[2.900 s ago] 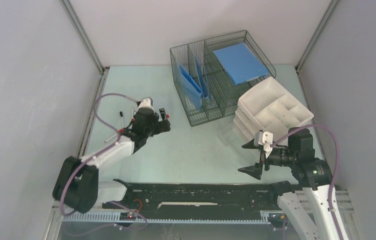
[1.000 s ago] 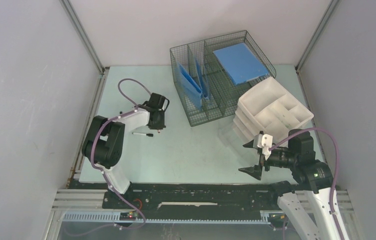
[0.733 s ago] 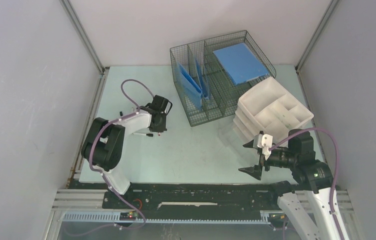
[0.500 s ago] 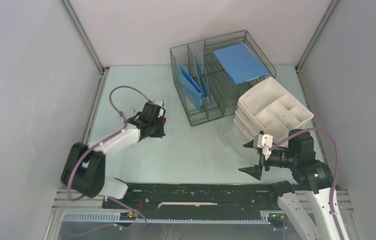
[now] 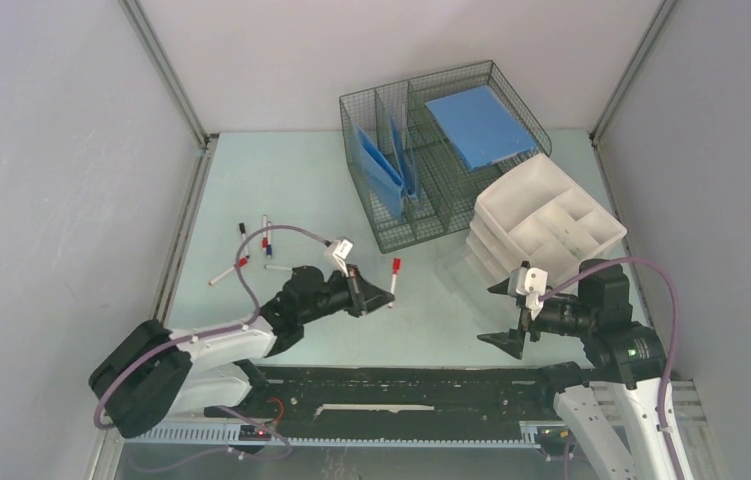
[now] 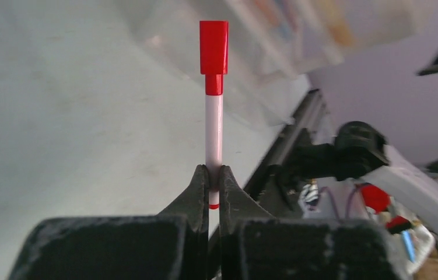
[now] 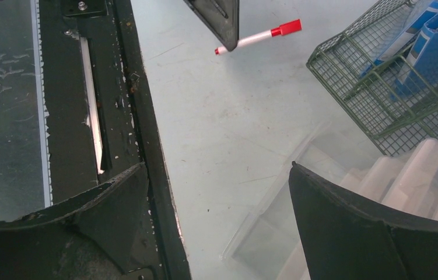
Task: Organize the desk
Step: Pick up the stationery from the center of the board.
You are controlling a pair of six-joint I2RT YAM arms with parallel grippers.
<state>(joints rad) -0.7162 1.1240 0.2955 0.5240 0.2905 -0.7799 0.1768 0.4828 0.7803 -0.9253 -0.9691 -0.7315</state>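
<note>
My left tool (image 5: 372,294) is pinched tight on a red-capped marker (image 5: 392,277), gripping the white barrel close to its tail, so most of the pen and its cap stick out ahead of the fingertips. It hangs over the near middle of the desk (image 5: 281,170), the pale green top that carries everything here. My right tool (image 5: 506,315) is spread wide and holds nothing, parked near the front of the stacked white trays (image 5: 546,220).

I judge this to be the carrying step: one pen is in hand and needs a home. The loose pens (image 5: 251,245) on the left side of the desk are yet to be gathered. The divided trays look like the likely place for the marker, though I cannot be sure.

Getting there calls for height first. The marker's long overhang must clear the tray rim, and something of clear plastic (image 5: 451,265) lies just in front of the stack. With a grip this near the tail, the pen could swing if the cap brushes anything.

The wire basket (image 5: 431,150) stands close on the far side of the route, and my right tool stands on the near side. The black rail (image 5: 401,385) marks the front edge. The bare stretch between my two tools is the open room I have.
</note>
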